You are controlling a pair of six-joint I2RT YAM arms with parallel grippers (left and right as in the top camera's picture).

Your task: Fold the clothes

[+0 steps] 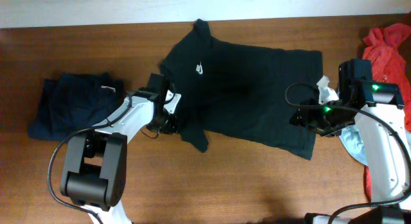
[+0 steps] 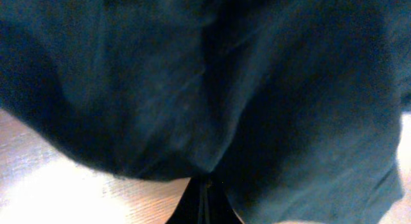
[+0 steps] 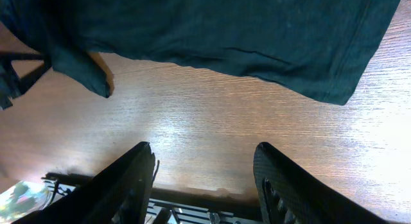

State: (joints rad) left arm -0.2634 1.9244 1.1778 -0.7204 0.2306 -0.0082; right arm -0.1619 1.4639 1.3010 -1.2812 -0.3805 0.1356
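Observation:
A large black shirt (image 1: pixel 250 95) lies spread flat across the middle of the table, with a small white logo on its chest. My left gripper (image 1: pixel 172 121) is at the shirt's left side by the lower sleeve. In the left wrist view its jaws (image 2: pixel 207 185) are pressed together where a fold of the shirt's dark cloth (image 2: pixel 257 89) bunches at their tips. My right gripper (image 1: pixel 307 118) hovers by the shirt's right hem. It (image 3: pixel 205 147) stands open over bare wood with nothing between the fingers. The shirt (image 3: pixel 225 25) lies just beyond it.
A folded dark navy garment (image 1: pixel 70 102) with a white label lies at the left. A red-orange garment (image 1: pixel 388 47) is heaped at the far right edge. A pale grey-blue one (image 1: pixel 354 144) lies under the right arm. Bare wooden table (image 1: pixel 257 179) runs along the front.

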